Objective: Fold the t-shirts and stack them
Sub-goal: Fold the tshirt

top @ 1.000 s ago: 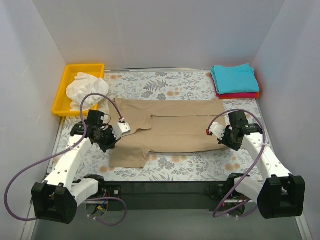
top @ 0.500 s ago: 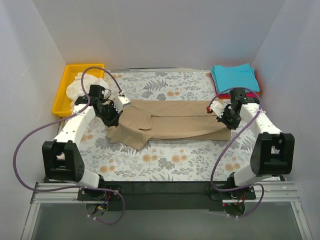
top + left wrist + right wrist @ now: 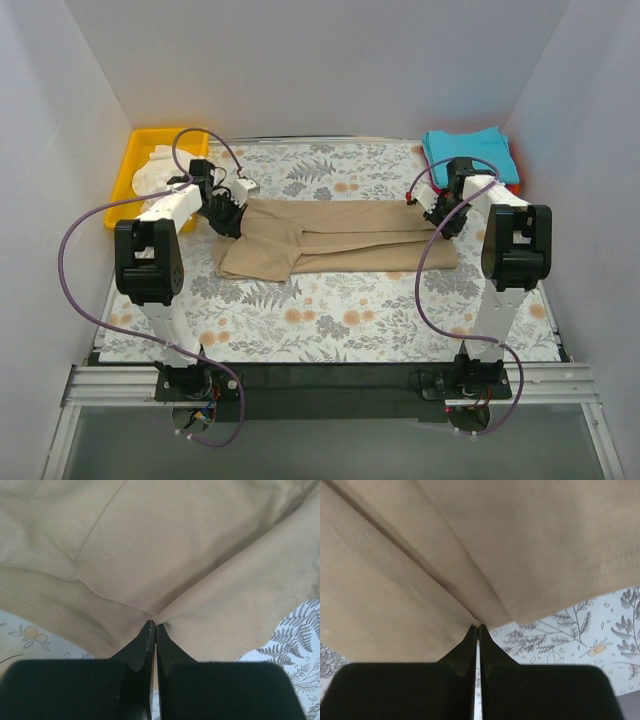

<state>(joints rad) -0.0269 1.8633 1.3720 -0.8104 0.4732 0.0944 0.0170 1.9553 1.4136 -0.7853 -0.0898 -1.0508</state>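
The tan-khaki t-shirt (image 3: 340, 240) lies across the middle of the flowered cloth, folded lengthwise into a long band. My left gripper (image 3: 232, 222) is shut on its left end; the left wrist view shows the tan cloth (image 3: 165, 555) pinched at the fingertips. My right gripper (image 3: 440, 218) is shut on its right end; the right wrist view shows the hemmed edge (image 3: 470, 570) held between the tips. The white t-shirt (image 3: 160, 168) lies bunched in the yellow bin (image 3: 124, 172). The teal t-shirt (image 3: 470, 152) lies folded on the red-pink one (image 3: 514, 187) at the back right.
The white cloth printed with ferns and flowers (image 3: 330, 320) covers the table. White walls close in the back and both sides. Purple cables loop from both arms over the cloth.
Both grippers have moved away from the near edge toward the back, carrying the shirt's near edge over. The shirt went from spread wide to a narrower folded band.
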